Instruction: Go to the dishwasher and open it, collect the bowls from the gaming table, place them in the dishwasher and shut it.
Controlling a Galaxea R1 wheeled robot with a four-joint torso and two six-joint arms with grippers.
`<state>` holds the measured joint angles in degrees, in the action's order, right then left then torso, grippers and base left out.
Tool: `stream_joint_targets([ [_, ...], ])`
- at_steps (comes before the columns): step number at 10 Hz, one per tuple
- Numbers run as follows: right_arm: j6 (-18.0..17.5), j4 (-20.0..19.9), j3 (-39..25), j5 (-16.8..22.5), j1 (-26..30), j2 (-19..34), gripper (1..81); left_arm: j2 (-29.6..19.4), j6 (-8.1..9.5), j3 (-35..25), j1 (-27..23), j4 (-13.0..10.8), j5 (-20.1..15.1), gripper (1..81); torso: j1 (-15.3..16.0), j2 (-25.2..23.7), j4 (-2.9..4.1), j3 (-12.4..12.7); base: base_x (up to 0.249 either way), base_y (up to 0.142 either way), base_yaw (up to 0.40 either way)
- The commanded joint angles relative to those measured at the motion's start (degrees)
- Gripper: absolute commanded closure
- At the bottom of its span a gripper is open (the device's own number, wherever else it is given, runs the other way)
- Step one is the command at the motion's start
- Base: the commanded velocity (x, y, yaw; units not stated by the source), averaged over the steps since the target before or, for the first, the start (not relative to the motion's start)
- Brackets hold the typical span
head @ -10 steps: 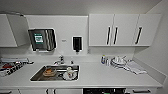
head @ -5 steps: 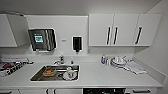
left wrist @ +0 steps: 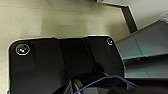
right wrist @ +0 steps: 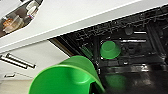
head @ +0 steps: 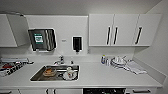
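The dishwasher [head: 103, 90] stands open under the white counter, its dark inside a strip at the head view's lower edge. In the right wrist view its dark racks [right wrist: 140, 47] lie open, and a small green bowl [right wrist: 110, 50] sits upside down on a rack. A wide bright green bowl [right wrist: 65, 77] hangs close to that camera in front of the opening, held by my right gripper. The left wrist view has the robot's dark plate over a beige floor [left wrist: 50, 20], beside a grey metal panel [left wrist: 145, 47]. The gaming table is out of view.
The steel sink [head: 37, 76] holds dishes. Plates and bottles [head: 117, 61] stand on the white counter [head: 105, 75] at the right. White wall cabinets [head: 112, 30] hang above. White cabinet fronts with bar handles [right wrist: 20, 62] adjoin the dishwasher.
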<state>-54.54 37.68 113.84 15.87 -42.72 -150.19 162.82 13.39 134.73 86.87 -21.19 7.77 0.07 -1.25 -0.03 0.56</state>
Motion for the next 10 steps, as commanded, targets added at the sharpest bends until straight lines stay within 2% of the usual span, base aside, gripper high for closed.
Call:
stream_joint_targets([
  [1,-0.22,-0.68,-1.52,0.65,8.38,0.83,81.1,-0.56,-0.2,-0.78,-2.89,0.18,-1.61,1.0,0.02,0.0,0.0,0.0,0.0,0.0,0.0],
  [3,-0.13,-0.68,-1.61,0.56,8.21,0.92,81.1,-0.56,-0.29,-0.78,-2.89,0.09,-1.62,1.0,0.02,0.0,0.0,0.0,0.0,0.0,0.0],
  [4,-0.13,-0.68,-1.61,0.39,8.03,0.92,1.0,-0.65,-0.2,-0.78,-2.89,0.09,-1.61,1.0,0.02,0.0,0.0,0.0,0.0,0.0,0.0],
  [10,0.05,-0.77,-2.84,0.3,7.86,2.06,1.0,-0.38,-0.29,-0.78,-2.89,0.01,-1.61,1.0,0.0,0.0,0.0,0.0,0.0,0.0,0.0],
])
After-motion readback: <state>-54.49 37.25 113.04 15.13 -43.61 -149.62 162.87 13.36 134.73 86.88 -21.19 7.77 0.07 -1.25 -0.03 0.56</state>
